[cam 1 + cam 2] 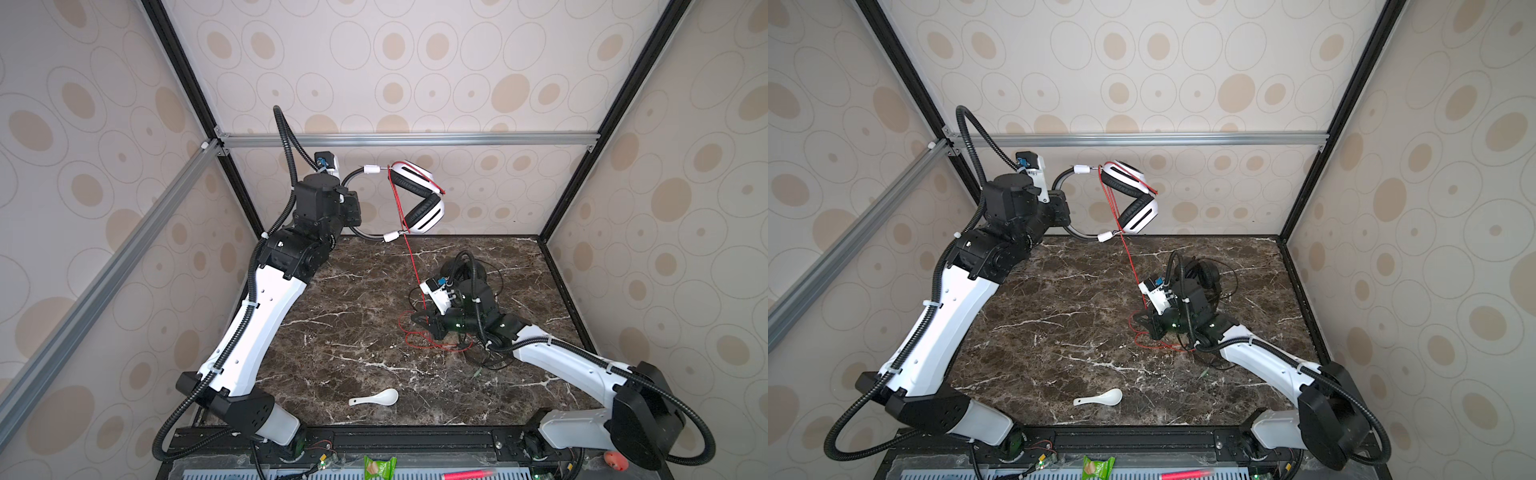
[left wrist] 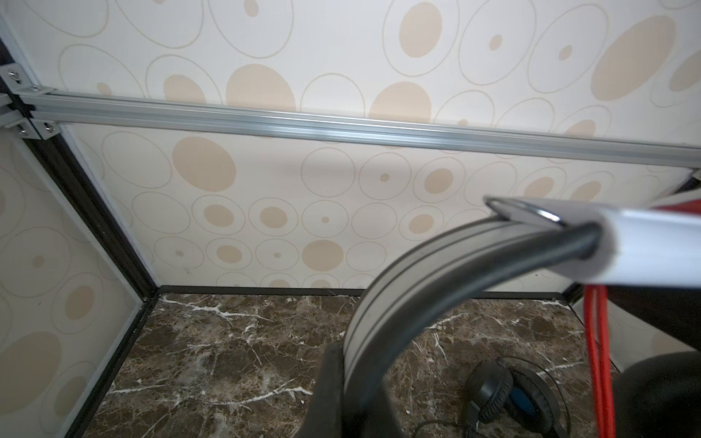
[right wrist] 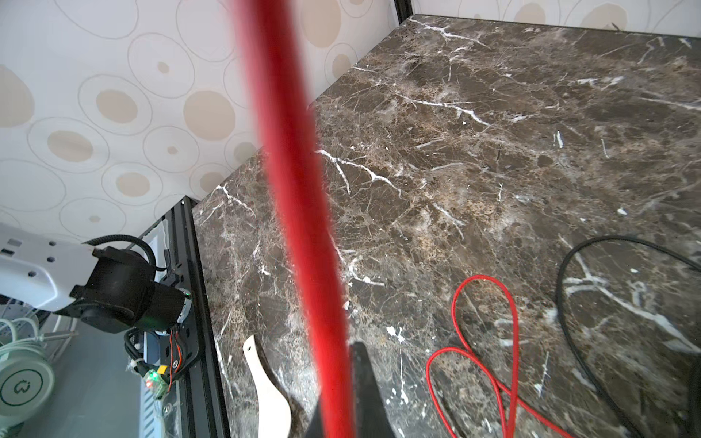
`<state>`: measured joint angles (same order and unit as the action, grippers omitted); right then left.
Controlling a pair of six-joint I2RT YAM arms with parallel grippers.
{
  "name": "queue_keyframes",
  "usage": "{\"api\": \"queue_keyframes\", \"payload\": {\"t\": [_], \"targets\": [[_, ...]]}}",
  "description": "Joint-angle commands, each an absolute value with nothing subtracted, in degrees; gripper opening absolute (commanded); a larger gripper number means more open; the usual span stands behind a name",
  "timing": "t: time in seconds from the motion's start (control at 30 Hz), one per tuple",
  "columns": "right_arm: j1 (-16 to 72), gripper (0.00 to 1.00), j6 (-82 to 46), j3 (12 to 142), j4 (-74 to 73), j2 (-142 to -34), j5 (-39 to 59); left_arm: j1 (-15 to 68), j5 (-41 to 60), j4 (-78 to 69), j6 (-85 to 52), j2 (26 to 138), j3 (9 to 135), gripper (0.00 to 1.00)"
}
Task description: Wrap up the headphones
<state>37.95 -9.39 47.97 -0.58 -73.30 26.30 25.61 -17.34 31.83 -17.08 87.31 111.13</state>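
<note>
Red cord (image 1: 410, 257) runs taut from the white headset (image 1: 422, 201) down to the right pincer (image 3: 337, 398), which pinches it low over the desk (image 1: 345, 316). The left pincer (image 2: 354, 386) clamps the headset's grey band, holding it high. The black headset (image 2: 504, 394) lies on the desk just beyond the right pincer.

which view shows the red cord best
A top view: the red cord runs whole, from the white headphones down to the right tool and loops on the table. Right wrist: one blurred strand plus loops. Left wrist: a short stretch only.
</note>
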Motion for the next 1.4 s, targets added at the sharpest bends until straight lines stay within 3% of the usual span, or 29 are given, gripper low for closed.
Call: {"api": "queue_keyframes", "payload": {"t": [0.0,0.37,0.77,1.37], "targets": [[39.6,0.00,-4.3,50.3,9.4,-71.7,21.7,23.6,-20.0,21.3,-18.0,88.3,113.2,0.00],[44.3,0.00,5.8,63.5,26.0,-73.6,14.2,23.2,-28.0,17.5,-14.1,90.1,105.9,0.00],[47.0,0.00,16.5,82.9,39.1,-81.9,4.8,29.6,-36.8,18.9,-1.1,80.9,87.8,0.00],[46.9,0.02,27.1,108.3,48.0,-95.9,-4.9,31.2,-28.6,28.0,5.7,66.7,71.4,0.00]]}}
